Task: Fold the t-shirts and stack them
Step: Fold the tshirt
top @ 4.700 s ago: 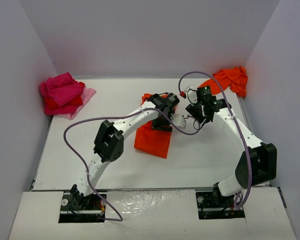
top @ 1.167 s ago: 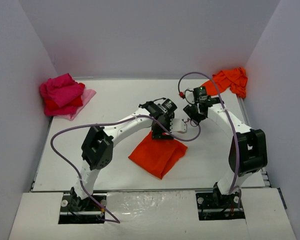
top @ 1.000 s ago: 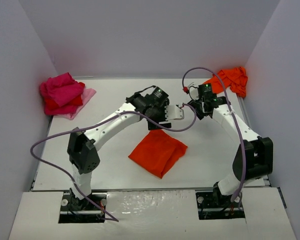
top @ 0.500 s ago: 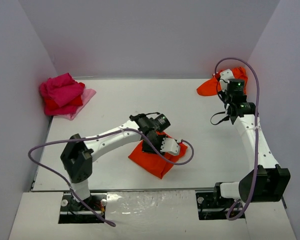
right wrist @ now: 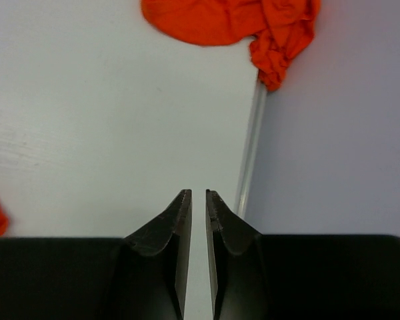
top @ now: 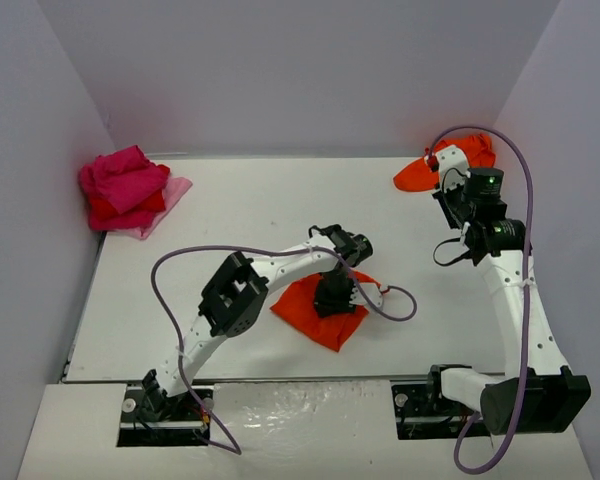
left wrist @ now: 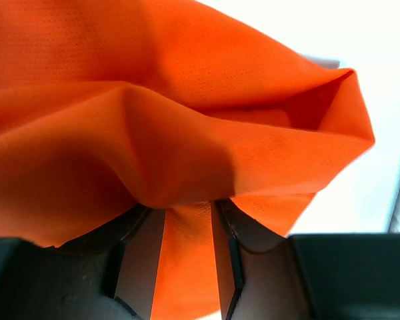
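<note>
A folded orange-red t-shirt (top: 310, 312) lies near the middle front of the table. My left gripper (top: 336, 296) presses down on it and is shut on a fold of its cloth (left wrist: 153, 133), which bunches between the fingers (left wrist: 137, 253). A crumpled orange-red t-shirt (top: 415, 178) lies at the back right corner, and in the right wrist view this shirt (right wrist: 253, 20) is ahead of the jaws. My right gripper (top: 452, 190) hovers short of it, over bare table, its jaws (right wrist: 199, 197) a narrow slit apart with nothing between them.
A pile of magenta, red and pale pink t-shirts (top: 125, 188) sits at the back left corner. Side walls stand close on both sides; the right wall (right wrist: 333, 133) runs just beside my right gripper. A purple cable (top: 210, 255) loops over the left arm.
My left gripper came down onto the folded orange-red shirt and closed on its cloth. My right arm swung away from the centre to the back right, and its jaws narrowed.
</note>
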